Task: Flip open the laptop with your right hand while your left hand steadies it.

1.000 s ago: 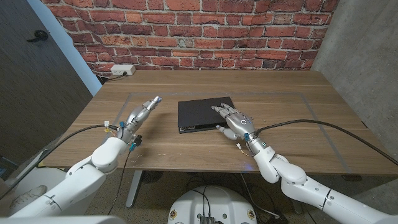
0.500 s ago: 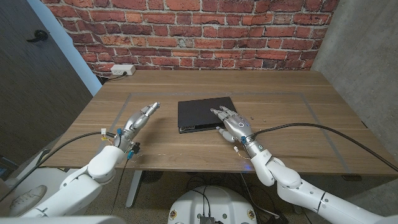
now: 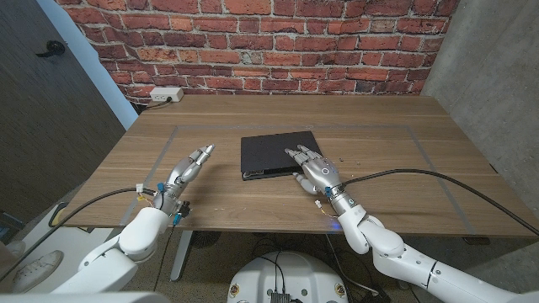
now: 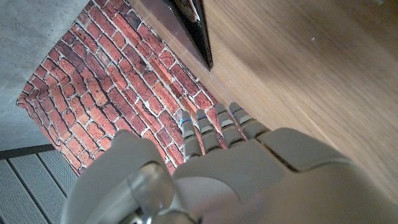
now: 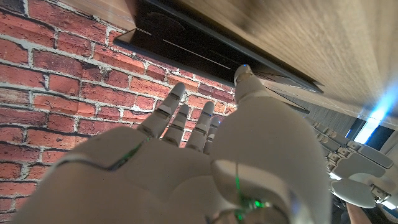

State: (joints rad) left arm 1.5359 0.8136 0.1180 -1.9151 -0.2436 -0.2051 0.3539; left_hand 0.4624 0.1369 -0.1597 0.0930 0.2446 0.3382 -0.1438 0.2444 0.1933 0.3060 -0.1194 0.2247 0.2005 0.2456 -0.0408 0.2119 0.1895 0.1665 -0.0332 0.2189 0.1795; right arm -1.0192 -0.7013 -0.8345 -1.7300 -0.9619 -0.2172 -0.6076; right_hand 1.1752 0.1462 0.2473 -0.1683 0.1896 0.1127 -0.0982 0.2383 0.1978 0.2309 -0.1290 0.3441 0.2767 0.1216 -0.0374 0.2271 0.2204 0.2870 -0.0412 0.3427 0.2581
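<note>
One laptop (image 3: 280, 155), black, lid slightly open, is lying flat near the middle of the tabletop (image 3: 379, 160), its long sides running approx. 9 to 3 o'clock. The right hand (image 3: 313, 170) is sitting at the laptop's 5 o'clock corner, fingers (image 3: 296, 154) spread and reaching over the near right part of the lid; released, nothing grasped. Whether the fingertips are actually touching the lid, can't tell from the head view. In the right wrist view the right hand (image 5: 186, 162) is showing its fingers fanned toward the laptop's (image 5: 211, 50) front edge, thumb tip close by that edge.

The left hand (image 3: 184, 172) is waiting at the laptop's 8 o'clock, well apart from it, w/ bare wood between; fingers straight and together, pointing toward 1 o'clock, also released and holding nothing. The left wrist view is showing the left hand (image 4: 236, 162) over plain wood, the laptop's (image 4: 196, 28) dark corner beyond the fingertips.

Room for moving: wide bare wood at 3 o'clock of the laptop out to the tabletop's right edge, more at 12 o'clock up to the brick wall (image 3: 278, 42), and a strip at 6 o'clock before the near edge. One white power strip (image 3: 166, 95) is lying at the far left corner, approx. 10 o'clock, well clear. Two black cables, one per arm, are trailing across the near part of the tabletop.
</note>
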